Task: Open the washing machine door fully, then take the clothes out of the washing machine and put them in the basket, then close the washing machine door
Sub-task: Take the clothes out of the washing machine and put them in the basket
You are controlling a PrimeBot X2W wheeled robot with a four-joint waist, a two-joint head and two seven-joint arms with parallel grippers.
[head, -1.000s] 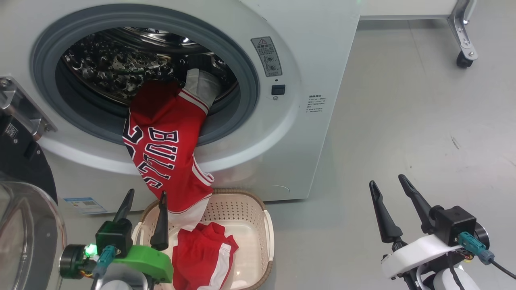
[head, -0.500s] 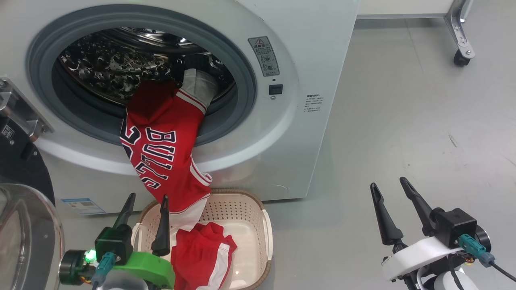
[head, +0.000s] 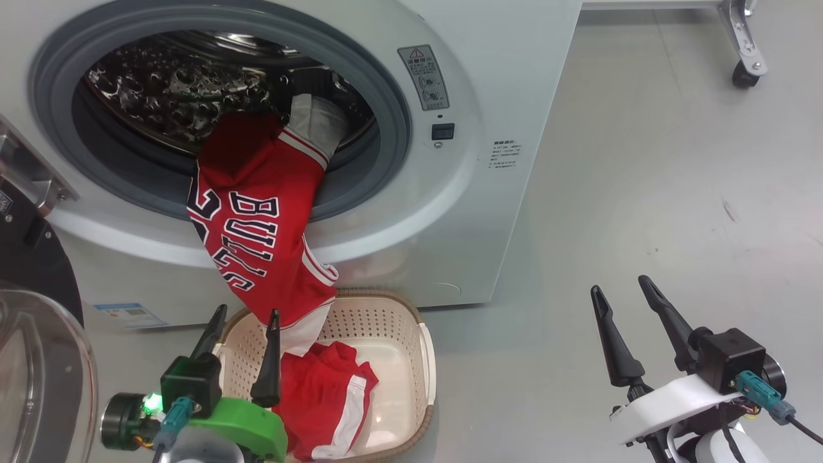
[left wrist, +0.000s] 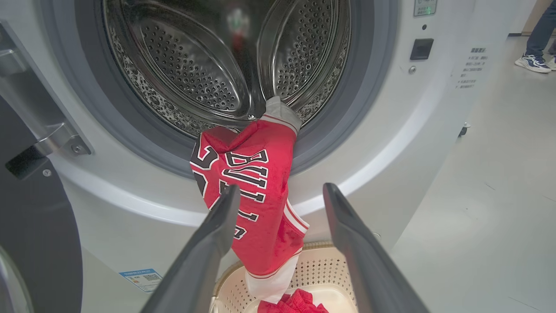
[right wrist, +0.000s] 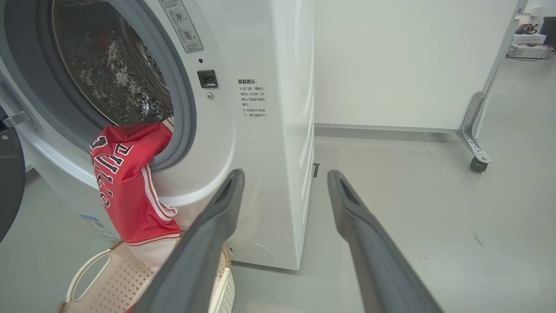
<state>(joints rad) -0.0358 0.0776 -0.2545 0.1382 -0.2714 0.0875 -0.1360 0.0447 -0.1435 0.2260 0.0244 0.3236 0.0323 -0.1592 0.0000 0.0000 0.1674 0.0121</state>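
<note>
**Jersey Trailing From Washing Machine Into Basket**

The washing machine door is standing swung open at far left. The left gripper is hovering spread wide and empty over the basket's left rim. The jersey is hanging across the drum mouth just ahead of it. More red clothes are lying in the basket. The right gripper is hovering wide and empty over bare floor. A caster is standing far right.

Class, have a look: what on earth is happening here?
A two-armed robot is unloading a washing machine, whose door stands open at the left. A red jersey hangs out of the drum, its hem reaching into the basket below, where another red garment already lies. The left gripper, open and empty, hovers by that hem; the right gripper is open over the floor.
</note>
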